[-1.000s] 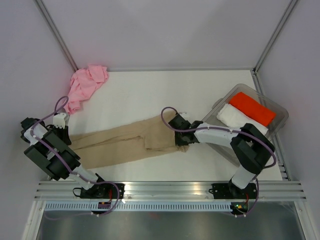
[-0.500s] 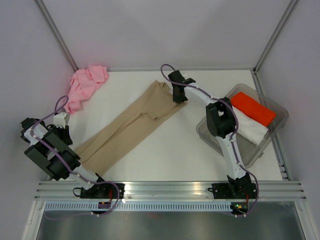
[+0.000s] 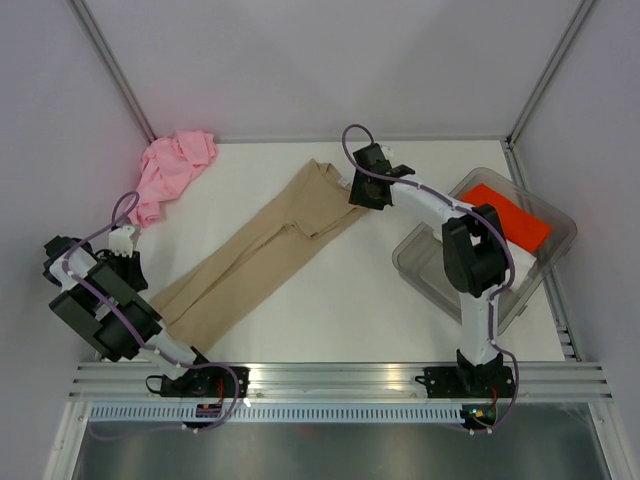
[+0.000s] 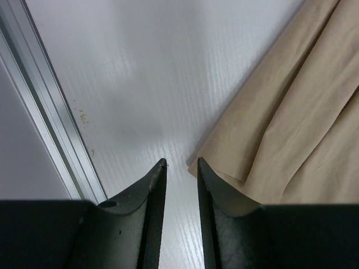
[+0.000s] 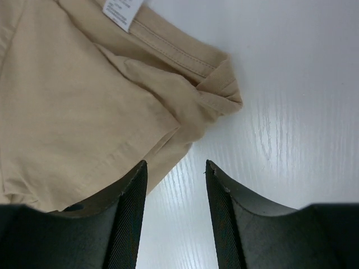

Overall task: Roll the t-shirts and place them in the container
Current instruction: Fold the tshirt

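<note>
At the upper middle of the overhead view, the right gripper sits low over the table with its 2 fingers spread apart and holding nothing. In its wrist view only bare white tabletop shows between them. The tan t-shirt has its collar end just left of that gap, with the hem reaching the left finger's tip, a white label at the top edge of the frame, and a small bunched fold of cloth just above the gap. From there the shirt runs as 1 long, narrow, folded strip diagonally down to the lower left of the overhead view, lying flat and unrolled. At that lower end is the left gripper. Its fingers stand a narrow slit apart with only tabletop visible in the slit, so it grips nothing. The shirt's corner lies right beside the tip of the right-hand finger, and a metal rail crosses the left of that frame. The pink t-shirt lies crumpled in the upper left corner of the table, close to the left gripper and well apart from the right one. At the right edge a clear plastic bin holds a folded red cloth and some white cloth, partly hidden behind the right arm.
</note>
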Motion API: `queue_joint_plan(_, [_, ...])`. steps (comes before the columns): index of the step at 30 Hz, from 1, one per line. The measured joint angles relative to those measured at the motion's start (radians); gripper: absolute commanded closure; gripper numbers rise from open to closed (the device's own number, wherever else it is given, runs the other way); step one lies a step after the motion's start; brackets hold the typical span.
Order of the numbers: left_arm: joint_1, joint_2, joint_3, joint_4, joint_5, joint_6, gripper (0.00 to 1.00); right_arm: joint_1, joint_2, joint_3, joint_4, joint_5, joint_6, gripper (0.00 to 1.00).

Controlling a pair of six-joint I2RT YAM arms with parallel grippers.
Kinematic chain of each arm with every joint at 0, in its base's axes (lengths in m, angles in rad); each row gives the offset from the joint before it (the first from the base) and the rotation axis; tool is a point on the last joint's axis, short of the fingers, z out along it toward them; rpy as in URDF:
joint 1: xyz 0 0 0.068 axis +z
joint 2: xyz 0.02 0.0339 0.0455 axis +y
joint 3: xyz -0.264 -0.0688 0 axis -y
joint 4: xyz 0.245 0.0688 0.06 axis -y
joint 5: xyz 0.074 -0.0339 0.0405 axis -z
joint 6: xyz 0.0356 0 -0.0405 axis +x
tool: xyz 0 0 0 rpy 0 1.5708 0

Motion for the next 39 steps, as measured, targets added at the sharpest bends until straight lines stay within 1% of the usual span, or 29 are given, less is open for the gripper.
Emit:
queue_joint_plan(5, [-0.008, -0.002, -0.005, 0.000, 0.000, 0.000, 0.65, -0.023, 0.074, -0.036, 0.046, -0.016, 0.081, 0.50])
queue_joint_plan(7, [-0.019, -0.002, -0.006, 0.000, 0.000, 0.000, 0.65, -0.034, 0.116, -0.044, 0.069, -0.026, 0.106, 0.57])
queue_joint_plan(8, [-0.028, -0.002, -0.008, 0.001, -0.001, -0.001, 0.65, -0.040, 0.117, -0.043, 0.082, -0.035, 0.121, 0.61])
queue_joint_plan(9, [-0.040, -0.002, -0.012, 0.002, -0.001, -0.002, 0.65, -0.045, 0.119, -0.043, 0.108, -0.041, 0.134, 0.75])
queue_joint_plan(11, [-0.066, -0.003, -0.025, 0.002, -0.001, -0.006, 0.65, -0.053, 0.141, -0.042, 0.143, -0.060, 0.157, 0.90])
queue_joint_plan(12, [-0.085, -0.003, -0.035, 0.003, -0.002, -0.009, 0.65, -0.059, 0.149, -0.037, 0.163, -0.072, 0.164, 1.00])
queue_joint_plan(15, [-0.156, -0.007, -0.068, 0.003, -0.003, -0.018, 0.65, -0.076, 0.191, 0.004, 0.203, -0.114, 0.193, 1.00])
queue_joint_plan(19, [-0.254, -0.051, -0.101, 0.002, -0.003, -0.029, 0.64, -0.104, 0.290, 0.146, 0.220, -0.157, 0.216, 1.00])
queue_joint_plan(22, [-0.332, -0.114, -0.129, 0.005, -0.001, -0.037, 0.64, -0.134, 0.396, 0.312, 0.212, -0.175, 0.239, 1.00])
queue_joint_plan(25, [-0.439, -0.180, -0.166, 0.006, 0.003, -0.051, 0.64, -0.165, 0.541, 0.555, 0.192, -0.180, 0.263, 0.99])
queue_joint_plan(28, [-0.528, -0.233, -0.209, 0.002, 0.023, -0.062, 0.64, -0.188, 0.649, 0.731, 0.188, -0.180, 0.291, 0.68])
queue_joint_plan(29, [-0.548, -0.252, -0.221, -0.004, 0.034, -0.064, 0.64, -0.196, 0.662, 0.748, 0.198, -0.180, 0.299, 0.51])
queue_joint_plan(32, [-0.560, -0.296, -0.229, -0.012, 0.051, -0.070, 0.64, -0.211, 0.648, 0.730, 0.228, -0.182, 0.294, 0.27])
queue_joint_plan(33, [-0.560, -0.311, -0.229, -0.012, 0.054, -0.076, 0.64, -0.212, 0.623, 0.698, 0.230, -0.180, 0.287, 0.23])
queue_joint_plan(34, [-0.560, -0.318, -0.228, -0.012, 0.055, -0.081, 0.64, -0.213, 0.585, 0.638, 0.248, -0.177, 0.275, 0.21])
queue_joint_plan(36, [-0.560, -0.323, -0.223, -0.014, 0.055, -0.101, 0.64, -0.207, 0.473, 0.471, 0.261, -0.164, 0.246, 0.21])
queue_joint_plan(37, [-0.560, -0.323, -0.220, -0.013, 0.055, -0.113, 0.64, -0.200, 0.401, 0.361, 0.286, -0.146, 0.228, 0.20])
queue_joint_plan(39, [-0.560, -0.323, -0.215, -0.016, 0.054, -0.138, 0.64, -0.174, 0.253, 0.176, 0.274, -0.106, 0.190, 0.21])
